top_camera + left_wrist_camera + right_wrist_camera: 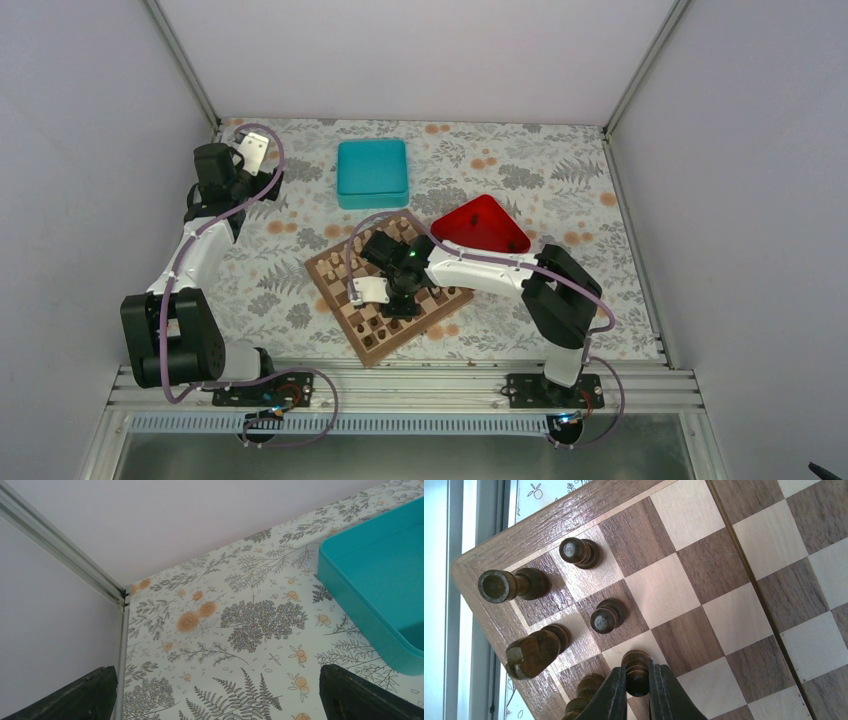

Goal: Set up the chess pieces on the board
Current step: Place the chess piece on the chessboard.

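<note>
1. The chess pieces [606, 616], dark brown, stand near one corner of the board [724, 580]: a rook [504, 585], a knight [534, 650] and some pawns.
2. The right pincer [638, 692] pinches one dark pawn [637, 667] between its fingers.
3. The left pincer [215, 697] is spread wide and holds nothing, above the far left corner of the worktop [560, 180], beside the teal box [380, 580].
4. The board lies in the middle of the worktop, near the red tray [480, 225].
</note>
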Robot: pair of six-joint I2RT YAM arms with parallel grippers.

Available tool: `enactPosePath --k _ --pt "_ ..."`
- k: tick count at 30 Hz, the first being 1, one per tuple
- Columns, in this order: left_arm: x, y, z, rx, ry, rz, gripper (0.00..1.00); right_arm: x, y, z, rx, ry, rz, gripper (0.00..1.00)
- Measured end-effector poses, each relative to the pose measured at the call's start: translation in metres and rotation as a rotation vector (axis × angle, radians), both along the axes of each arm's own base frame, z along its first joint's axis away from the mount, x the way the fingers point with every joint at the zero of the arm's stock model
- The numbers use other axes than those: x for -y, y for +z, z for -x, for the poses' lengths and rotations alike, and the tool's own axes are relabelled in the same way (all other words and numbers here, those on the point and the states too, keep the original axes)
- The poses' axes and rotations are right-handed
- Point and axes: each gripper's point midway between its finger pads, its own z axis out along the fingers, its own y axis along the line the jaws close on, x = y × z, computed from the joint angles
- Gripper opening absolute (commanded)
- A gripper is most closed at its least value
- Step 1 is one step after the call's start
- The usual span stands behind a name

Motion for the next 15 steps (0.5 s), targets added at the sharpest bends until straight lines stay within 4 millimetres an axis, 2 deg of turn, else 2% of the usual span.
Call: enactPosePath --k 15 --pt "0.0000 -0.0001 0.0000 0.000 0.000 0.000 1.00 0.0020 -0.0050 -0.0018 0.006 -0.004 0.017 0.07"
